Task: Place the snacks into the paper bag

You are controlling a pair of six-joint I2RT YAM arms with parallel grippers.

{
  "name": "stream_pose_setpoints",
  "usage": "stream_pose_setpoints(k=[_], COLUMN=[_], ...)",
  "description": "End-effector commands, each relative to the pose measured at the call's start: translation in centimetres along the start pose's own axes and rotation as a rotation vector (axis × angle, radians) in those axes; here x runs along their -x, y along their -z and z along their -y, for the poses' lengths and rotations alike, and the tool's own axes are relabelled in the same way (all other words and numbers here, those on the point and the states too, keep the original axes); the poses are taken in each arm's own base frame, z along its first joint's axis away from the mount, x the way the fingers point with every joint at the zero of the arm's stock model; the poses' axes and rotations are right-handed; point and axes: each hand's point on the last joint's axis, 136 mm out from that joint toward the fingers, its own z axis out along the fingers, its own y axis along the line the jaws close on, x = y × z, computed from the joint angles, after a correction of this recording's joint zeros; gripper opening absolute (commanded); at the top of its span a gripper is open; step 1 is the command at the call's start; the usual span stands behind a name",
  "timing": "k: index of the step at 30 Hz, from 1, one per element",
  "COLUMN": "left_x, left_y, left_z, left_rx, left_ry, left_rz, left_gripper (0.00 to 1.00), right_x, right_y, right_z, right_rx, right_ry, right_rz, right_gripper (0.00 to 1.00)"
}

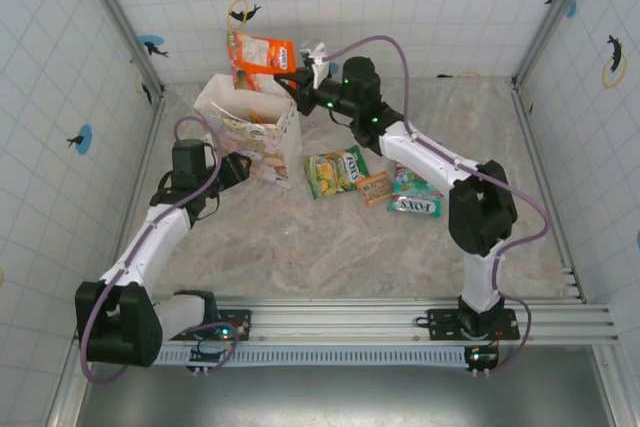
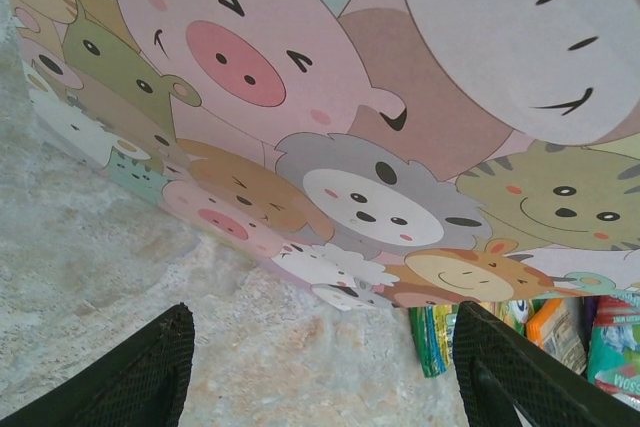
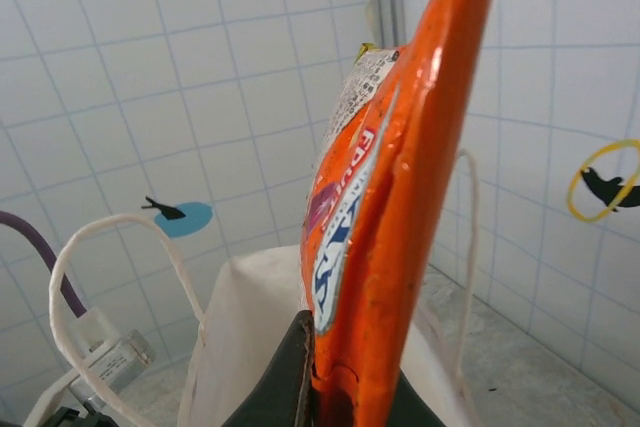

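Low at the left, the left gripper [image 2: 322, 327] holds its black fingers apart, empty, near the upright white cartoon-printed paper bag [image 1: 262, 137]. Above the bag's mouth, the right gripper [image 1: 292, 81] is clamped on a crinkly orange snack packet [image 1: 262, 60]. A green packet [image 1: 336, 172], a small orange bar [image 1: 375, 188] and a teal packet [image 1: 415, 198] lie on the table to the right.

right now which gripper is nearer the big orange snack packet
Right. The right gripper is shut on the orange packet above the paper bag. The left gripper sits low, open, facing the bag's printed side, apart from the packet.
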Motion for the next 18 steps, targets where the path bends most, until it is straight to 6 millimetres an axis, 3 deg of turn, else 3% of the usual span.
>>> stream_pose_setpoints(k=[1, 12, 17, 18], left_x=[0.1, -0.1, -0.1, 0.0], left_y=[-0.1, -0.3, -0.3, -0.2], left_z=[0.0, 0.0, 0.1, 0.1], left_rx=[-0.005, -0.019, -0.023, -0.024], left_ry=[0.004, 0.013, 0.015, 0.015], left_rz=[-0.009, -0.018, -0.019, -0.017], left_gripper=[0.70, 0.69, 0.69, 0.69], right_x=[2.3, 0.4, -0.1, -0.3], right_y=[-1.1, -4.9, -5.7, -5.8], right_z=[-1.0, 0.6, 0.8, 0.9], right_rx=[0.043, 0.063, 0.074, 0.074], right_ry=[0.071, 0.016, -0.024, -0.029], right_rz=[0.064, 0.068, 0.059, 0.050], right_gripper=[0.00, 0.00, 0.00, 0.04])
